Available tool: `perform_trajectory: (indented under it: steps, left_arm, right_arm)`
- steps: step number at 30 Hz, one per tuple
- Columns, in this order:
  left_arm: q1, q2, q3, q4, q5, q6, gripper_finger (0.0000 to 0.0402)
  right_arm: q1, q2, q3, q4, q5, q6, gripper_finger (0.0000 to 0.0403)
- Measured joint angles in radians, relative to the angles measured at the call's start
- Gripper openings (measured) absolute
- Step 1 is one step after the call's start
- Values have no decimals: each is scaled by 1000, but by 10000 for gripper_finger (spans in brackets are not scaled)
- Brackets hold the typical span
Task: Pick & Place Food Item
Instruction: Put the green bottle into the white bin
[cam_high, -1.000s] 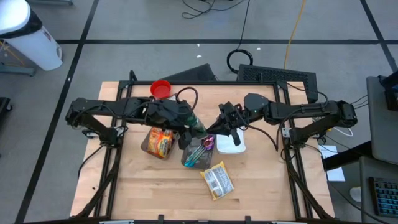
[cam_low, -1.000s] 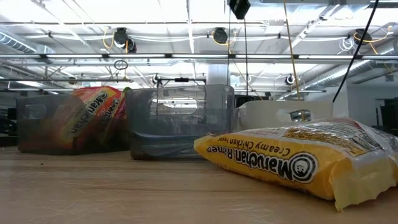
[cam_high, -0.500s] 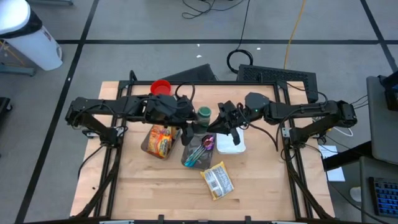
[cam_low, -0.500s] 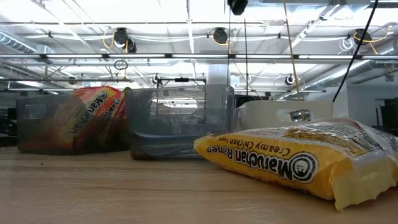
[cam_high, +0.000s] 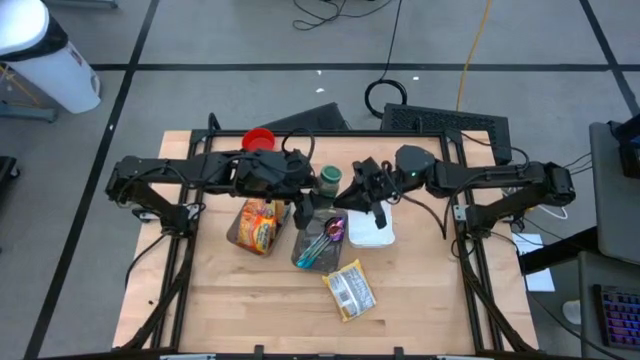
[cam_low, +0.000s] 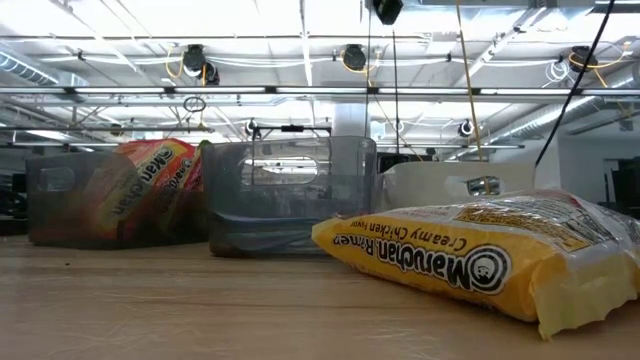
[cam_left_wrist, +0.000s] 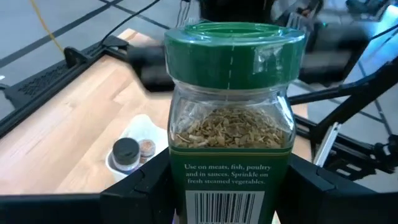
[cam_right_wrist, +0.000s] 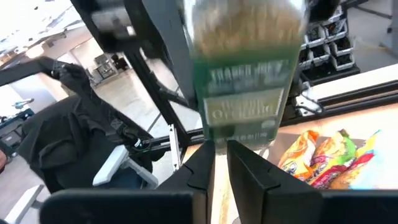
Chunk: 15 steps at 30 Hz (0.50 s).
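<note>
The left pincer (cam_left_wrist: 227, 186) is pinching a spice jar (cam_left_wrist: 231, 118) by its lower body, one dark finger (cam_left_wrist: 140, 186) sitting against each side of the glass. The jar is standing upright in the grip, green lid (cam_left_wrist: 234, 46) on top, dried herbs showing through the glass above a green label with a barcode.

In the high view the spice jar (cam_high: 329, 181) is hanging in the air over the middle of the desk (cam_high: 420, 300), and every place below is given from it. The left pincer (cam_high: 312, 192) is holding it from the left arm's side. The right pincer (cam_high: 352, 196) is sitting just beside the jar on the right arm's side; in the right wrist view its two fingers (cam_right_wrist: 202, 168) are standing almost pressed together with only a narrow slit between them, right under the blurred jar (cam_right_wrist: 242, 81), and whether they are touching it cannot be told.

Just below the jar toward the desk's front, a clear bin (cam_high: 318, 245) is holding colourful utensils. Beside the bin on the left arm's side an orange ramen packet (cam_high: 257, 227) is lying in another clear bin. On the right arm's side of the jar a white container (cam_high: 370, 232) is resting on the desk. Farther toward the front edge a yellow ramen packet (cam_high: 350, 291) is lying alone. Behind the jar toward the left arm a red cup (cam_high: 258, 140) is sitting at the desk's back edge
</note>
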Motion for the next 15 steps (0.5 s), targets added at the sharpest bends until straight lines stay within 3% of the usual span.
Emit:
perform_trajectory:
  steps: [6, 15]
  left_arm:
    - [-7, -8, 0, -27, 0, -3, 208]
    - [-4, 0, 0, 18, 36, 9, 208]
  right_arm:
    - [-52, -64, 1, 0, 0, 0, 82]
    - [-73, -76, 1, 66, 0, 55, 196]
